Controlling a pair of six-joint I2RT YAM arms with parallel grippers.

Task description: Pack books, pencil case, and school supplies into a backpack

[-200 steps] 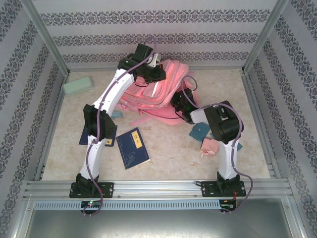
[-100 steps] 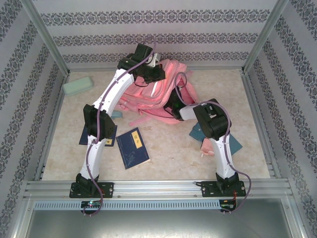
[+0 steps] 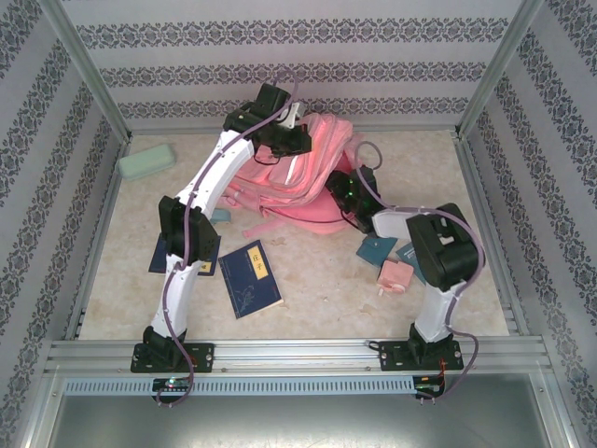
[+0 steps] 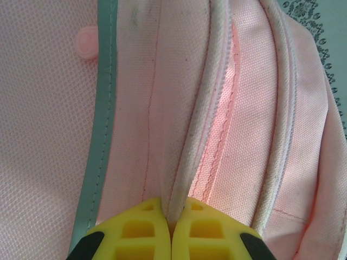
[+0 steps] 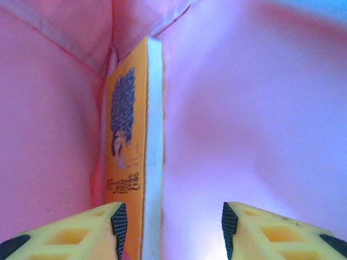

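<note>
The pink backpack (image 3: pixel 312 182) lies at the back of the table. My left gripper (image 3: pixel 291 138) is shut on the backpack's pale trim (image 4: pixel 187 162) and holds it up. My right gripper (image 3: pixel 347 191) is at the backpack's mouth, reaching inside, jaws open. Inside the pink lining (image 5: pixel 255 108) the yellow book (image 5: pixel 127 141) stands on edge between my right gripper's (image 5: pixel 171 216) jaws, close to the left finger (image 5: pixel 111 222) and clear of the right one. A navy book (image 3: pixel 250 278) lies in front. A second navy book (image 3: pixel 166 259) is partly under the left arm. The mint pencil case (image 3: pixel 146 162) lies far left.
A pink block (image 3: pixel 395 275) and a teal pad (image 3: pixel 376 248) lie beside the right arm. Another teal pad (image 3: pixel 220 216) sits by the left arm. A loose pink strap (image 3: pixel 266 227) trails in front of the backpack. Patterned walls and metal posts enclose the table.
My right gripper has opened around the yellow book inside the backpack. The right arm's elbow has swung out to the right. The left arm has held still.
</note>
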